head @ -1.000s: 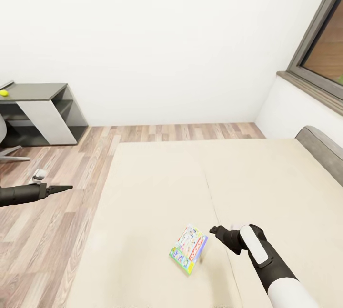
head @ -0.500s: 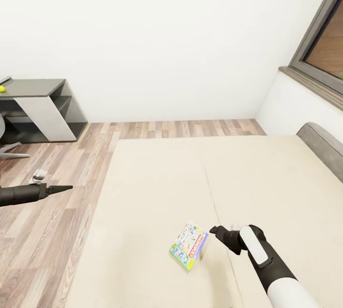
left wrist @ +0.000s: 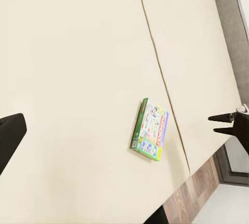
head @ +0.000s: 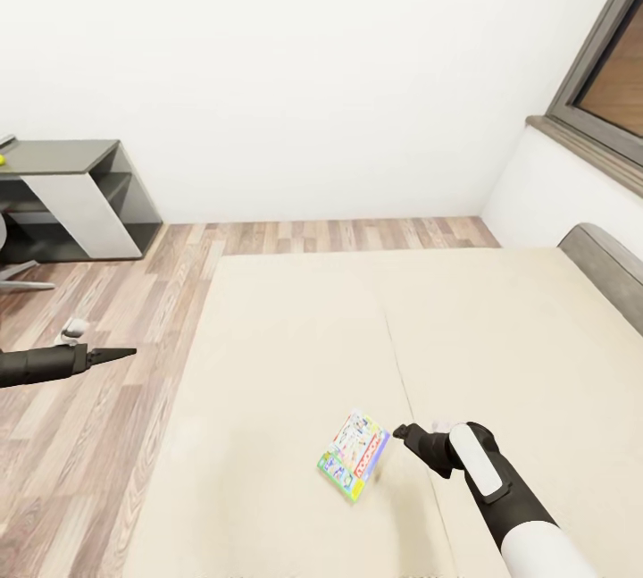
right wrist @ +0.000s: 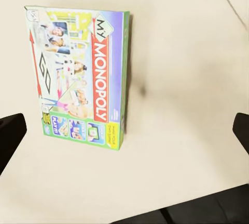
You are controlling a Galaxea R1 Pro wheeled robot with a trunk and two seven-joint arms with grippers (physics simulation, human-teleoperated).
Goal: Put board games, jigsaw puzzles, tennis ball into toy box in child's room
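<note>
One board game (head: 354, 456), a green-edged cartoon-covered Monopoly box, lies flat on the beige bed (head: 295, 337). My right gripper (head: 402, 431) hovers just to the right of it, open and holding nothing. The right wrist view looks straight down on the board game (right wrist: 78, 78), with dark fingertips (right wrist: 10, 135) far apart at the picture's sides. My left gripper (head: 123, 352) hangs open over the wood floor left of the bed. Its wrist view shows the board game (left wrist: 150, 130) and the right gripper (left wrist: 220, 123). The tennis ball (head: 3, 161) sits on the dark table (head: 62, 156) at far left.
A grey headboard (head: 609, 272) and a dark-framed window (head: 607, 87) are at right. A chair base (head: 18, 270) stands on the plank floor (head: 134, 292) by the table. The white wall runs behind the bed.
The whole picture has shifted upward a little, so the camera has moved. Both arms keep the same pose in view. The board game lies where it was on the bed.
</note>
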